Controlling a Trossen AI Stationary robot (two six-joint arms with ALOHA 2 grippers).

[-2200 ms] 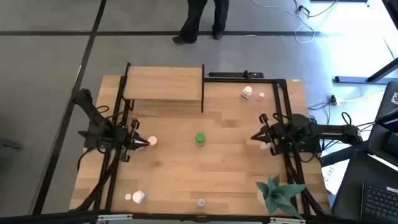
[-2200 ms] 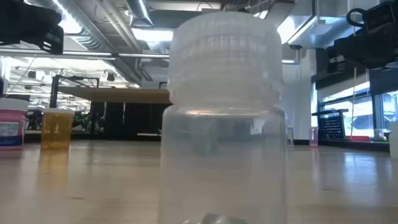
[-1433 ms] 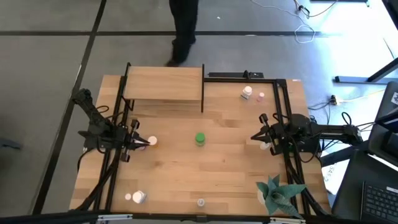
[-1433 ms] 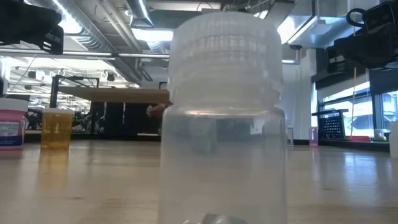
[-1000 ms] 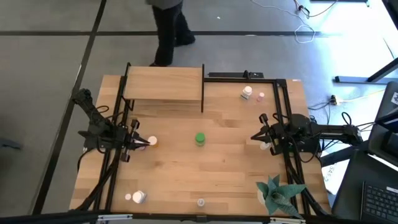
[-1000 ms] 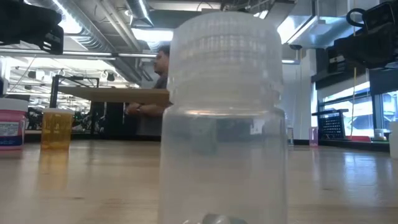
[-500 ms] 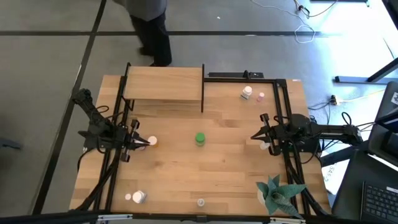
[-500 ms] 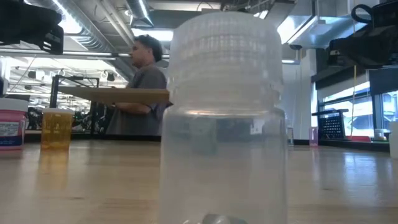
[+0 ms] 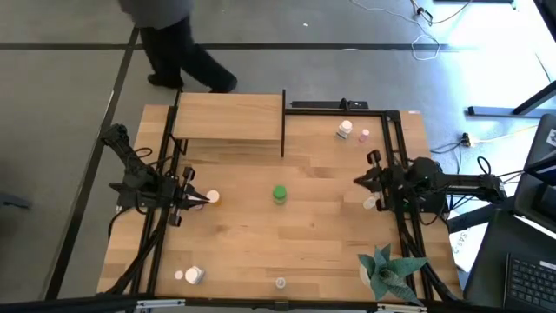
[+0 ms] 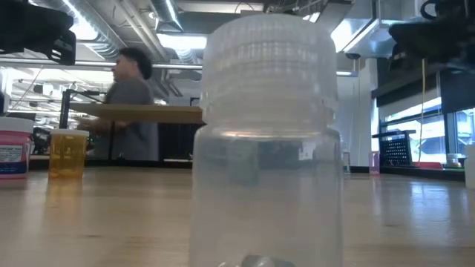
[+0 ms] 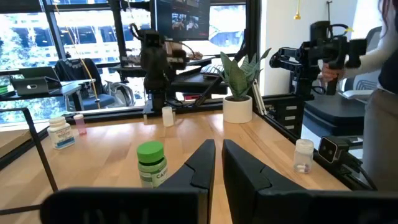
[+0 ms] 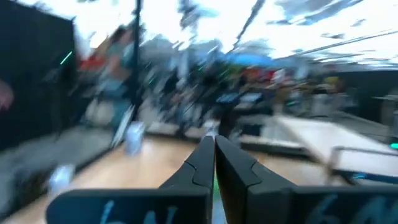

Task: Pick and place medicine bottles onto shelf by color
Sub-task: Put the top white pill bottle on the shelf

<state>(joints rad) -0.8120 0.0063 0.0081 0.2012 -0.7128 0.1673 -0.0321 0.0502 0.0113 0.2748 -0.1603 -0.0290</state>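
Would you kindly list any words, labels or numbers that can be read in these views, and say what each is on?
No text can be read.
Green bottle: white label with dark print, too small to read.
White bottle: blue-printed label, too blurred.
Pink-capped bottle: label print too small.
Screens behind the table: unreadable.

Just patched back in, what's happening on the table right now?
Nothing is being carried yet. The left hand sits shut at the table's left side, and the right hand is shut and empty at the right side. The light wood shelf with black posts looks bare. The green-capped medicine bottle stands mid-table, with other small bottles scattered around. A person is walking past behind the table.
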